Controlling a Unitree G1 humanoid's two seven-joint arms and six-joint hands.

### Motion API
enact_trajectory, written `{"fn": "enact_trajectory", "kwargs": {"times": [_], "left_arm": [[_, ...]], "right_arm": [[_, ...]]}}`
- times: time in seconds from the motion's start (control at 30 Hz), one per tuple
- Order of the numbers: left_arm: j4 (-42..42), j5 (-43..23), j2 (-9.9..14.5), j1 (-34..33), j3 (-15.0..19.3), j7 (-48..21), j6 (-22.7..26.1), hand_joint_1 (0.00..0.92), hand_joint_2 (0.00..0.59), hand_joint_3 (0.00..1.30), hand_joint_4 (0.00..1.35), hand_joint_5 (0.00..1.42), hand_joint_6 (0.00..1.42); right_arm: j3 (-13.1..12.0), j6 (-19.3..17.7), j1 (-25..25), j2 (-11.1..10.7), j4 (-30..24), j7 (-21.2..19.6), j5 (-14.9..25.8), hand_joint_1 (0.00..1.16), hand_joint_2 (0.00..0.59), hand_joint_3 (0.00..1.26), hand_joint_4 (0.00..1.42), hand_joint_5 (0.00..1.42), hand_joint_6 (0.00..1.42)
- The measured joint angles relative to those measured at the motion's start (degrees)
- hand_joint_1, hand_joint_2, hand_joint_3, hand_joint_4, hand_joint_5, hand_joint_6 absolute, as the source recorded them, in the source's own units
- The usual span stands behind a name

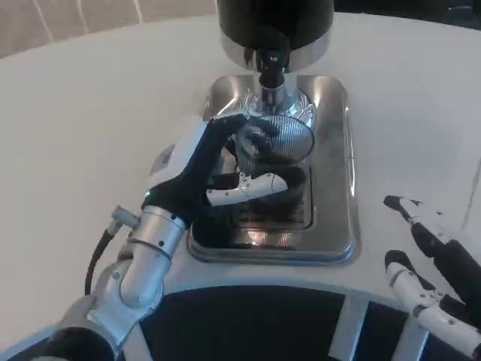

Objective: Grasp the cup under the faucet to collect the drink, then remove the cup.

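A clear ribbed cup (279,147) with dark drink in it stands on the steel drip tray (332,143), just in front of the black faucet spout (271,66) of the dispenser. My left hand (207,174) wraps the cup from the left, thumb across its front and fingers behind its rim. My right hand (432,265) hovers above the table's near right edge, fingers spread, holding nothing.
The black and chrome dispenser body (275,26) rises at the back of the tray. White tabletop (90,128) stretches to the left and right of the tray. The table's rounded front edge (255,280) runs beneath my forearms.
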Motion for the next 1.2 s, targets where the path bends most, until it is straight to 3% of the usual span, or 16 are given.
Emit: {"fn": "enact_trajectory", "kwargs": {"times": [0.23,0.5,0.67,1.2], "left_arm": [[-2.3,-0.65,2.15,2.8,0.96,-1.2,-2.13,0.649,0.027,0.94,1.11,1.38,1.42],[-6.57,-2.95,5.89,8.07,3.99,-4.73,-5.07,0.651,0.011,0.94,1.1,1.38,1.42],[-10.54,-5.32,8.83,11.94,6.82,-7.93,-7.34,0.651,0.007,0.94,1.1,1.38,1.42],[-21.03,-13.79,12.29,21.98,14.45,-16.77,-8.47,0.659,0.0,0.93,1.1,1.36,1.42]], "right_arm": [[-0.38,-0.57,-0.32,-0.01,0.0,-0.07,0.48,0.01,0.538,0.02,0.0,0.0,0.0],[-0.15,-0.56,-1.18,-0.01,0.0,-0.46,0.63,0.01,0.532,0.02,0.0,0.0,0.0],[1.38,-0.52,-1.4,0.14,-0.01,-0.69,0.27,0.01,0.532,0.02,0.0,0.0,0.0],[5.9,1.68,-3.68,-3.2,-0.01,0.42,-2.17,0.0,0.535,0.02,0.0,0.0,0.0]]}}
